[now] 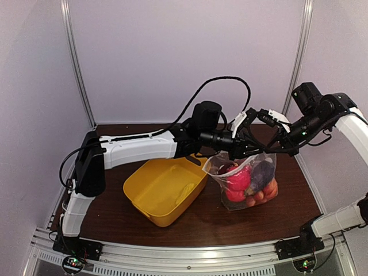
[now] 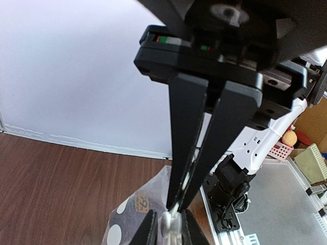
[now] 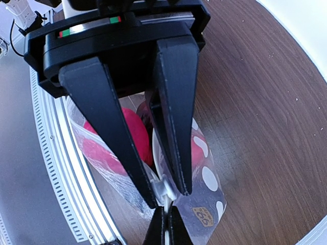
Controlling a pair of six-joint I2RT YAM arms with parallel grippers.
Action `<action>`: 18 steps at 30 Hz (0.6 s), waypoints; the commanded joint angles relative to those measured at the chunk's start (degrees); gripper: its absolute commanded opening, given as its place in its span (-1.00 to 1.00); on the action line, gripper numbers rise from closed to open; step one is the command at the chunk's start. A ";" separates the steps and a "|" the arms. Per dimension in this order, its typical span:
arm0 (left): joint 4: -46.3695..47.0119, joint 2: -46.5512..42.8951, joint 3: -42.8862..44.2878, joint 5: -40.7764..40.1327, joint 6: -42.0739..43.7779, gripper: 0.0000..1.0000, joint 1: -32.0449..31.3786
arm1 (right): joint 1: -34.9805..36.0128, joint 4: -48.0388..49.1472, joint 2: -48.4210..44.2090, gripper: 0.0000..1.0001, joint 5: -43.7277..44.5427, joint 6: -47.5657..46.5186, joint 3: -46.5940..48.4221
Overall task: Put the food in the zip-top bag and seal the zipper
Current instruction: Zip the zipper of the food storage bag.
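Note:
The zip-top bag (image 1: pixel 247 179), clear with white dots, stands upright on the table, hanging from both grippers. It holds the food (image 1: pixel 240 179): red, dark purple and orange pieces. My left gripper (image 1: pixel 248 150) is closed around the white zipper slider at the bag's top edge, as the left wrist view (image 2: pixel 180 206) shows. My right gripper (image 1: pixel 270 148) meets it from the right. Its fingers (image 3: pixel 168 196) are shut on the zipper strip (image 3: pixel 164 190), which also shows in the left wrist view (image 2: pixel 172 224). Red food (image 3: pixel 130 132) shows through the bag (image 3: pixel 204 204) beneath them.
The yellow tub (image 1: pixel 150 183) sits tilted left of the bag, touching or nearly touching it. A pale yellow shape (image 1: pixel 185 194) lies inside it. The table's right edge lies to the right of the bag, and the metal rail (image 3: pixel 56 153) runs in front of it.

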 commanded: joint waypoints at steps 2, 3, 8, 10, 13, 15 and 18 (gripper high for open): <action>0.32 -1.34 -1.53 -0.28 0.72 -0.72 0.71 | 0.33 2.06 -0.78 -1.00 -0.31 -0.30 1.91; -0.63 -1.50 -1.03 -0.09 0.81 -0.75 0.90 | 0.33 2.32 -1.00 -1.00 0.54 -0.82 1.88; -8.38 -2.64 1.53 0.54 1.28 -0.76 1.86 | 0.24 2.80 -1.87 -1.00 6.19 -3.12 0.43; -10.23 -3.50 1.36 0.68 1.75 -0.76 2.04 | 0.16 3.18 -2.25 -1.00 6.48 -3.58 -0.43; -13.06 -4.42 1.52 0.64 2.67 -0.77 2.13 | -0.05 3.96 -2.73 -1.00 6.78 -3.92 -1.31; -14.47 -4.95 1.31 0.64 2.95 -0.77 2.22 | -0.50 4.43 -2.75 -1.00 6.75 -3.97 -1.21; -15.67 -6.02 0.04 0.50 3.33 -0.77 2.31 | -1.48 4.90 -2.75 -1.00 6.96 -4.05 -0.59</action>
